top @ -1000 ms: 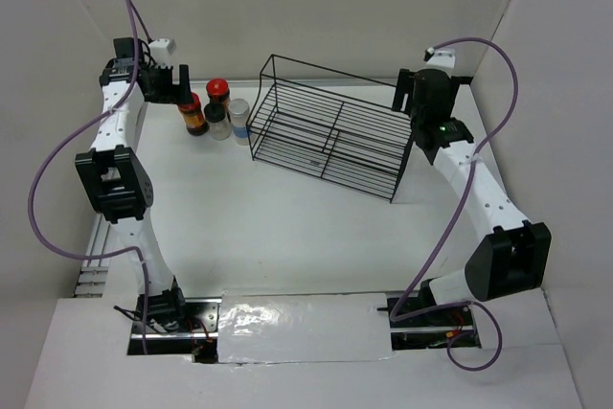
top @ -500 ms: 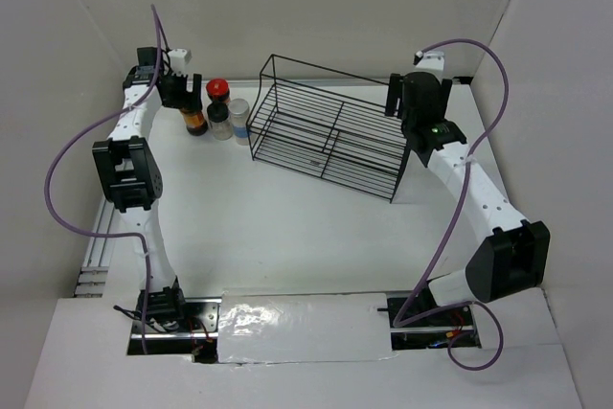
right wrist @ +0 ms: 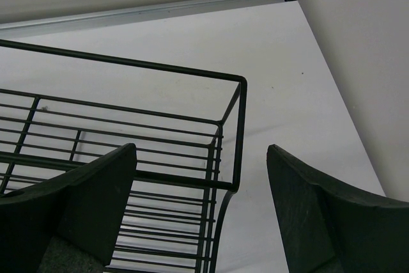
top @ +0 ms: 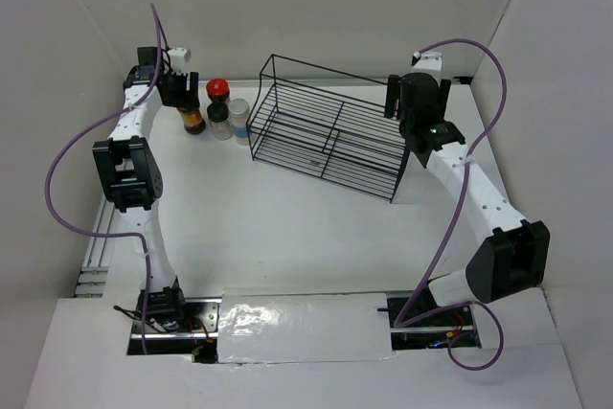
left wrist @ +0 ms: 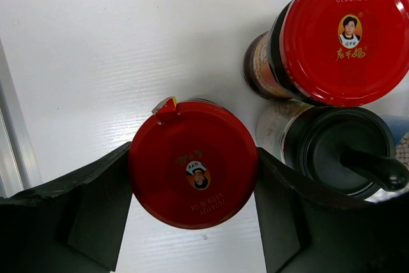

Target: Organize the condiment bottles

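Note:
Four jars stand in a cluster at the back left. My left gripper (top: 182, 93) (left wrist: 193, 151) has closed on a red-capped jar of dark brown contents (top: 194, 122) (left wrist: 193, 164), one finger against each side of its cap. The second red-capped jar (top: 218, 90) (left wrist: 345, 36) stands behind it. The black-capped clear jar (top: 221, 123) (left wrist: 339, 151) stands just right of it. The white-capped jar (top: 239, 114) is beside that. My right gripper (top: 398, 102) (right wrist: 201, 148) is open and empty above the far right corner of the wire rack.
A black wire rack (top: 326, 131) (right wrist: 239, 132) lies slanted across the back middle of the white table. White walls close in at the back and on both sides. A metal rail (top: 94, 246) runs along the table's left edge.
My left arm swung right and down over the near red-capped jar, then held still. My right gripper shifted slightly left toward the rack's corner.

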Controlling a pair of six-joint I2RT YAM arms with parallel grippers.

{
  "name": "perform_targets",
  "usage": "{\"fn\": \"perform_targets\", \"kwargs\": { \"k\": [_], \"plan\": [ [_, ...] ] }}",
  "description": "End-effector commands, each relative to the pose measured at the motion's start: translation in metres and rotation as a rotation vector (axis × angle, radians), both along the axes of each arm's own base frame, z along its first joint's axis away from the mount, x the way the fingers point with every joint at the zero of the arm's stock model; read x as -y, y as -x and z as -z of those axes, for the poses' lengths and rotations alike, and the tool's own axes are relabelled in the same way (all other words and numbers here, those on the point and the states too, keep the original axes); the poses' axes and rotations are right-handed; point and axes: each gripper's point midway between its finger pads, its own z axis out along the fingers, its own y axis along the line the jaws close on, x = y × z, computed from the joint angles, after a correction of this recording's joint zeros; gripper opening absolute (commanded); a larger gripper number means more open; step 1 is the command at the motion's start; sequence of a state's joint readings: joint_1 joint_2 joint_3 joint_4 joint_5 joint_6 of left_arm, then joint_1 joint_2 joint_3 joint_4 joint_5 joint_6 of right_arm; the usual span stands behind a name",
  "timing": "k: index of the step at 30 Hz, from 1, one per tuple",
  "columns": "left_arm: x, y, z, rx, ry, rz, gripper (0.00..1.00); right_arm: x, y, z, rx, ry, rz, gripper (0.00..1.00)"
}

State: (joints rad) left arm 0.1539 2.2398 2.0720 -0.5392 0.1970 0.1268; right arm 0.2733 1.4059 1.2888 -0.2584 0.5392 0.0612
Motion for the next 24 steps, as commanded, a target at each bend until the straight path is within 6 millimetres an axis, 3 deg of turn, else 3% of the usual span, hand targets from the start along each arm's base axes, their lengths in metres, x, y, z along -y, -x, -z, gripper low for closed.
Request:
{"fn": "perform_targets", "kwargs": {
  "k": [1, 3, 8, 17, 20, 21, 24],
  "plan": [
    [0.001, -0.002, -0.043, 0.091, 0.032, -0.001, 0.0, 0.0, 0.005, -0.026, 0.062, -0.004, 0.013, 0.89],
    [0.001, 0.0, -0.058, 0.116, 0.029, 0.003, 0.0, 0.002, 0.004, -0.025, 0.059, 0.0, 0.022, 0.89],
    [0.0, 0.007, -0.122, 0.232, -0.015, 0.033, 0.0, 0.003, 0.003, -0.024, 0.061, 0.004, 0.032, 0.89],
    [0.017, 0.036, -0.221, 0.394, -0.025, 0.084, 0.0, 0.002, -0.002, -0.023, 0.074, 0.001, 0.029, 0.89],
    [0.048, 0.053, -0.259, 0.452, -0.001, 0.185, 0.0, 0.003, -0.002, -0.022, 0.075, -0.001, 0.035, 0.89],
    [0.076, 0.062, -0.276, 0.484, 0.025, 0.269, 0.0, 0.003, -0.003, -0.021, 0.076, -0.004, 0.036, 0.89],
    [0.123, 0.078, -0.283, 0.48, 0.025, 0.396, 0.0, 0.002, -0.004, -0.024, 0.088, -0.014, 0.032, 0.89]
  ]
}}
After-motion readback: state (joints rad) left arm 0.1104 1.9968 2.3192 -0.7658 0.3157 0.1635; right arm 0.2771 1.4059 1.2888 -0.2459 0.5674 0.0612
